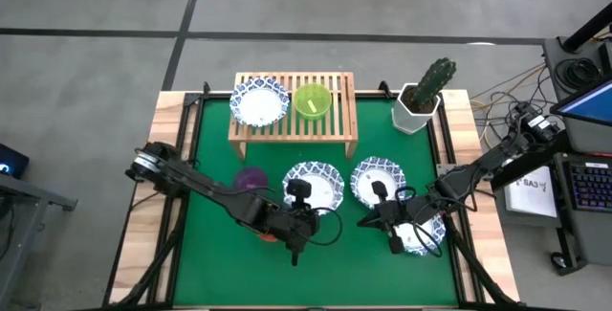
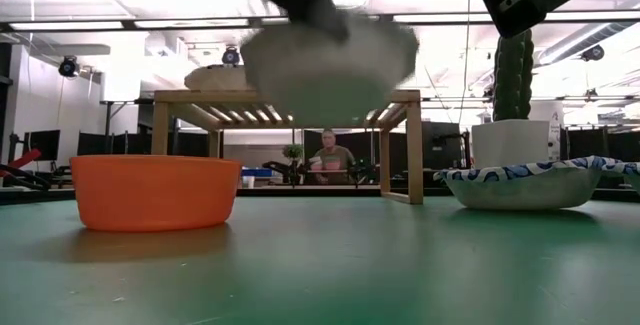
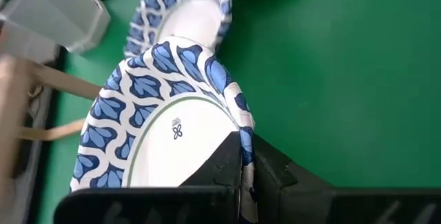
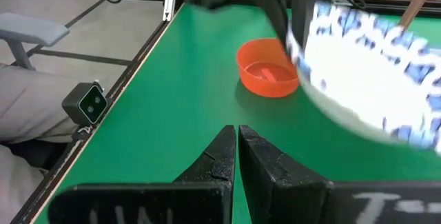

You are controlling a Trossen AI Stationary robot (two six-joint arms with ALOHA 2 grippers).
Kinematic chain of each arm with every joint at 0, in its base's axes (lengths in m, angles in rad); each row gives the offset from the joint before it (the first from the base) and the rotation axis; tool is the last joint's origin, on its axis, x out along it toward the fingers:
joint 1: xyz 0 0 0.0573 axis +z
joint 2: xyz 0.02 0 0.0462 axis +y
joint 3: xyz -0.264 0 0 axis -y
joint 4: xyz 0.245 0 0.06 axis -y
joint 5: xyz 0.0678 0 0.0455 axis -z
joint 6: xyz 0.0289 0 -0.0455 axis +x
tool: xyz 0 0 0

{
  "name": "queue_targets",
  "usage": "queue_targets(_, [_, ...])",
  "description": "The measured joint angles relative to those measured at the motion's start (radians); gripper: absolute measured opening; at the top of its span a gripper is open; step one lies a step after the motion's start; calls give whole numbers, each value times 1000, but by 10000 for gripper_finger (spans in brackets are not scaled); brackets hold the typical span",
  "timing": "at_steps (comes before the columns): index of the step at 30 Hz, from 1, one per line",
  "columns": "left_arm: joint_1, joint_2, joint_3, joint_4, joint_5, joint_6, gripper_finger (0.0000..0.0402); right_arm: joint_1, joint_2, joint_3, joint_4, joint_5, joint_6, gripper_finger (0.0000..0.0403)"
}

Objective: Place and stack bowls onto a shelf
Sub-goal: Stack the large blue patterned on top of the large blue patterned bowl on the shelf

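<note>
Green mat [image 1: 210, 254] on a wood-edged table, two dark arms above it.

Light-wood shelf [image 1: 339, 110] at the far edge, slatted top. On it: one white bowl with blue patterned rim [image 1: 260, 102], left end; one green bowl [image 1: 312, 102] just beside, near the middle. Right end bare slats.

Left gripper [image 3: 241, 162]: over the near middle of the mat, jaws pinched on the rim of a second patterned bowl [image 3: 172, 131]. Bowl held clear of the mat, tilted, blurred in the low view in front of the shelf.

Right gripper [image 4: 238, 151]: high over the mat right of centre, pointing toward the left arm, fingers closed almost together, holding nothing.

Third patterned bowl [image 1: 378, 179] flat on the mat, between held bowl and right arm. Fourth patterned bowl [image 1: 423, 236] on the mat, partly hidden under the right arm.

Purple bowl [image 1: 251, 177] on the mat, just beside the left arm. Orange bowl [image 4: 267, 69] on the mat, upright, under the left arm, near the held bowl.

White pot with cactus [image 1: 418, 108] at the far right corner, beside the shelf.

Person seated [image 2: 330, 155] in the room beyond, seen under the shelf.
</note>
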Motion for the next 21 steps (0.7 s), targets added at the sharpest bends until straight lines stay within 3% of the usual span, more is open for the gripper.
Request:
queue_targets(10, [-23, -257, 123, -297, -9, 39, 0, 0, 2, 0, 1, 0, 0, 9])
queue_targets(17, [36, -452, 122, -482, -209, 37, 0, -2, 2, 0, 1, 7, 0, 9])
queue_targets(21, [146, -521, 112, -537, -221, 36, 0, -3, 2, 0, 1, 8, 0, 9])
